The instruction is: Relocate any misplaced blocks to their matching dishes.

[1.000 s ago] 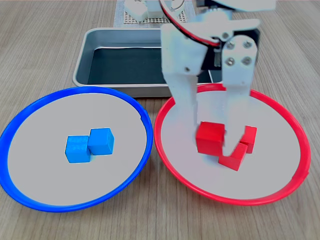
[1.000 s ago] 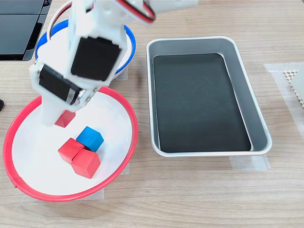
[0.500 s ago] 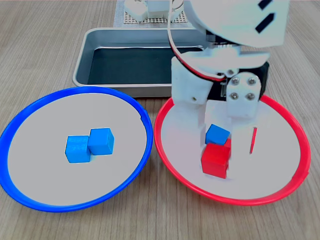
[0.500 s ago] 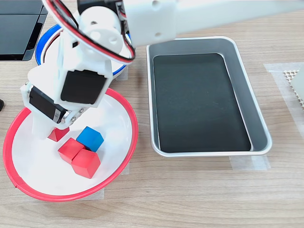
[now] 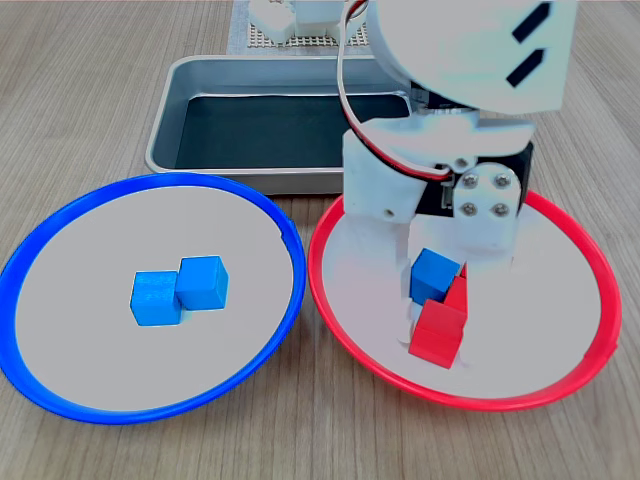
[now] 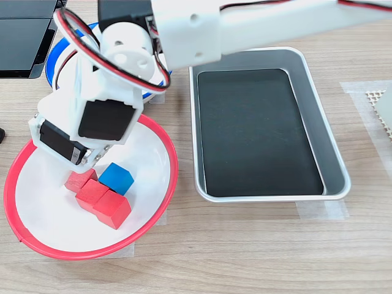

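Our hand (image 5: 432, 300) hung low inside the red-rimmed dish (image 5: 560, 385), its fingertips hidden behind the arm's white body, so we could not tell whether it was spread or pinching. Just beneath it a blue block (image 6: 116, 178) touched three red blocks (image 6: 112, 209). Beyond the hand, the blue-rimmed dish (image 5: 60, 385) held two blue blocks (image 5: 202, 283), largely hidden in the second exterior view.

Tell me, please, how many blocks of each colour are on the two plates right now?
Blue blocks: 3 (two on the blue-rimmed plate, one on the red-rimmed plate)
Red blocks: 3 (, red-rimmed plate)
Total: 6
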Controlling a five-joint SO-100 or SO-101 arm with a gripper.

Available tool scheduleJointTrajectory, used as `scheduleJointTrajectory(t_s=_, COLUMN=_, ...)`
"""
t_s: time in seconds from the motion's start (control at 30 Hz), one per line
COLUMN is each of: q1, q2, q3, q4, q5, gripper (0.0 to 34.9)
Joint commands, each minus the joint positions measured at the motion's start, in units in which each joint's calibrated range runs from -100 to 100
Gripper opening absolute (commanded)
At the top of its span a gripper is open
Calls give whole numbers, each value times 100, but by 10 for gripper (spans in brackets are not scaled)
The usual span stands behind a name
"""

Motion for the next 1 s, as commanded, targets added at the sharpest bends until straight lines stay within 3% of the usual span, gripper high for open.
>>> scheduleJointTrajectory(t_s=0.0, q1=17, q2=-88, q3=-280, q4=-87, q5=34, gripper=118)
scheduleJointTrajectory(t_s=0.4, q1=17, q2=-1000, q3=212, q4=-45, q5=357, gripper=144)
scheduleJointTrajectory(t_s=0.77, q1=384, q2=-2510, q3=2196, q4=-161, q5=2042, gripper=146)
scheduleJointTrajectory(t_s=0.97, q1=422, q2=-2817, q3=3143, q4=-821, q5=2926, gripper=154)
